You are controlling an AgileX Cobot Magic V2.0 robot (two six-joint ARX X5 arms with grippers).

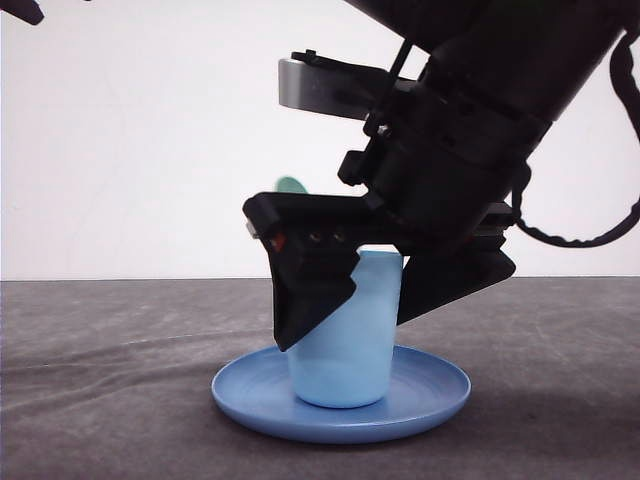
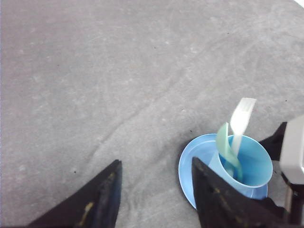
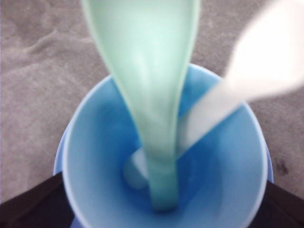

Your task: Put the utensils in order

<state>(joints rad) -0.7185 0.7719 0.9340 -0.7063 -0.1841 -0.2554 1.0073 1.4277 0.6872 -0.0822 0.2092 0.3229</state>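
A light blue cup [image 1: 345, 345] stands upright on a round blue plate [image 1: 250, 390]. The white fork [image 3: 266, 61] and the mint-green spoon [image 3: 152, 85] both stand in the cup [image 3: 95, 156], handles down and leaning on its rim. My right gripper [image 1: 342, 330] is open, one finger on each side of the cup, holding nothing. The spoon's bowl [image 1: 290, 185] peeks out behind that arm. In the left wrist view the fork [image 2: 242, 116] and spoon [image 2: 225, 142] rise from the cup [image 2: 254, 166]. My left gripper [image 2: 156, 161] hangs open over bare table beside the plate [image 2: 194, 161].
The table is covered by a grey wrinkled cloth [image 1: 100, 380] that stretches wide on both sides of the plate. A white wall [image 1: 130, 140] closes the back. The right arm's body [image 2: 292, 152] shows close beside the cup.
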